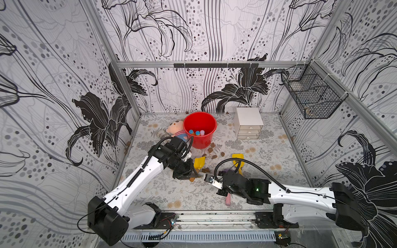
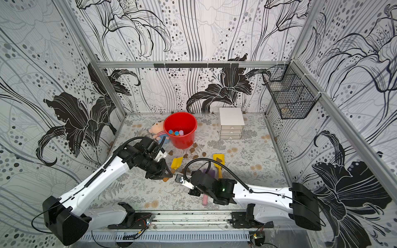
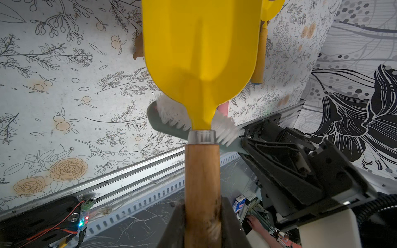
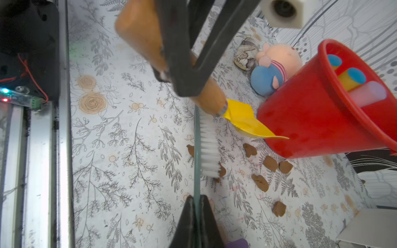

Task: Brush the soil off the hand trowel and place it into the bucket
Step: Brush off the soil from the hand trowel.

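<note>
My left gripper (image 3: 203,216) is shut on the wooden handle (image 3: 202,182) of the hand trowel, whose yellow blade (image 1: 199,162) is held above the table mid-scene. The blade face (image 3: 199,49) towards the left wrist camera shows no soil. My right gripper (image 4: 196,206) is shut on the thin grey-green handle of a brush. The brush's white bristles (image 4: 207,150) touch the trowel at its neck, on the far side of the blade (image 3: 171,116). Brown soil clumps (image 4: 270,163) lie on the table beside the red bucket (image 1: 200,142), which stands upright behind the trowel (image 2: 176,163).
The bucket (image 4: 318,120) holds a few coloured tools. A plush toy (image 1: 175,130) leans at its left. A white drawer box (image 1: 249,122) stands to the right. A second yellow trowel (image 1: 237,160) and a pink object (image 1: 227,199) lie near the right arm. A wire basket (image 1: 311,94) hangs on the right wall.
</note>
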`<action>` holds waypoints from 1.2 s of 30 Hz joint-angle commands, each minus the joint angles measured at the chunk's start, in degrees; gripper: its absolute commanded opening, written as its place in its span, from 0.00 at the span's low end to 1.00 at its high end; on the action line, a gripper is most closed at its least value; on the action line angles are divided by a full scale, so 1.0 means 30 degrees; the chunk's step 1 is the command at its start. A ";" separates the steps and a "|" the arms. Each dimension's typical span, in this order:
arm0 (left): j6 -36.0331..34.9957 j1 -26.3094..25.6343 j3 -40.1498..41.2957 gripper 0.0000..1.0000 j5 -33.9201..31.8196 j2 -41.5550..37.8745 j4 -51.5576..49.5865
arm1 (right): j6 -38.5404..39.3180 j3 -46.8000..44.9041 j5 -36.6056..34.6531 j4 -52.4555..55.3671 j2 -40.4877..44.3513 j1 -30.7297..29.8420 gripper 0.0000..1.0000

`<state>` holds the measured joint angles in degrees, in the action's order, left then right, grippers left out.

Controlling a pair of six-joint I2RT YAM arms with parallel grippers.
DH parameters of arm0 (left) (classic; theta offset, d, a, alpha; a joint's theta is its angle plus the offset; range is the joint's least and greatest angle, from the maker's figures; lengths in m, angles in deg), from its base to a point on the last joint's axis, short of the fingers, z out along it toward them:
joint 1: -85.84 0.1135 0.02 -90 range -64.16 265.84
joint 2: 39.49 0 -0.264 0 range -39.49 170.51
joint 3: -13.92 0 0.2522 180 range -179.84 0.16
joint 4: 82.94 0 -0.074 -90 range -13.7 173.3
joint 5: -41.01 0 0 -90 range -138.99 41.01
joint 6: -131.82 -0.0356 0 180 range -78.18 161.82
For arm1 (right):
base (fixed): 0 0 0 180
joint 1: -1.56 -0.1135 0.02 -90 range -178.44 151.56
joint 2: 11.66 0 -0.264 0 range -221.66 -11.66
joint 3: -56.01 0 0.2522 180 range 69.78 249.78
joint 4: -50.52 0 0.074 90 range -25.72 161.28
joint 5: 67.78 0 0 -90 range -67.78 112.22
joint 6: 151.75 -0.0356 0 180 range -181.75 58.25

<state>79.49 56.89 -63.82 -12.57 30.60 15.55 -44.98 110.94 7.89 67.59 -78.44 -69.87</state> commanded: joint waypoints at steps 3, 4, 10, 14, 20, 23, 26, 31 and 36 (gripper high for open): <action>-0.0590 -0.0124 -0.0171 0.00 0.0055 -0.0298 -0.0317 | -0.0106 0.0040 -0.0578 0.0252 0.1122 0.1272 0.00; -0.0685 -0.0106 -0.0283 0.00 -0.0023 -0.0277 -0.0451 | -0.0091 -0.0018 -0.0803 0.0650 0.1216 0.1445 0.00; -0.1093 -0.0107 -0.1085 0.00 -0.0516 -0.0195 -0.1061 | -0.0084 -0.0431 -0.0247 0.2000 0.1284 0.1840 0.00; -0.1387 -0.0106 -0.1316 0.00 -0.1023 -0.0258 -0.1346 | 0.0036 -0.0516 0.1147 0.1793 0.1529 0.1436 0.00; -0.2373 -0.0233 -0.1855 0.00 -0.3174 -0.0982 -0.3087 | -0.0302 0.0138 0.2069 0.2157 0.1298 0.1456 0.00; -0.2803 -0.0226 -0.2404 0.00 -0.3765 -0.1250 -0.3864 | -0.0958 0.1088 0.2938 0.3247 0.1159 0.1926 0.00; -0.3374 -0.0210 -0.3041 0.00 -0.4254 -0.1257 -0.4449 | -0.2171 0.1827 0.4299 0.4359 0.1616 0.2858 0.00; -0.4536 -0.0201 -0.5187 0.00 -0.5791 -0.1348 -0.5752 | -0.4775 0.2375 0.7171 0.5773 0.2971 0.5350 0.00; -0.5870 -0.0176 -0.8228 0.00 -0.8074 -0.0657 -0.6231 | -0.8157 0.2611 1.1418 0.5476 0.3712 1.0003 0.00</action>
<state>66.09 56.51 -84.13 -31.52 27.86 -1.65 -61.11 117.46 31.87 83.13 -68.34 -45.07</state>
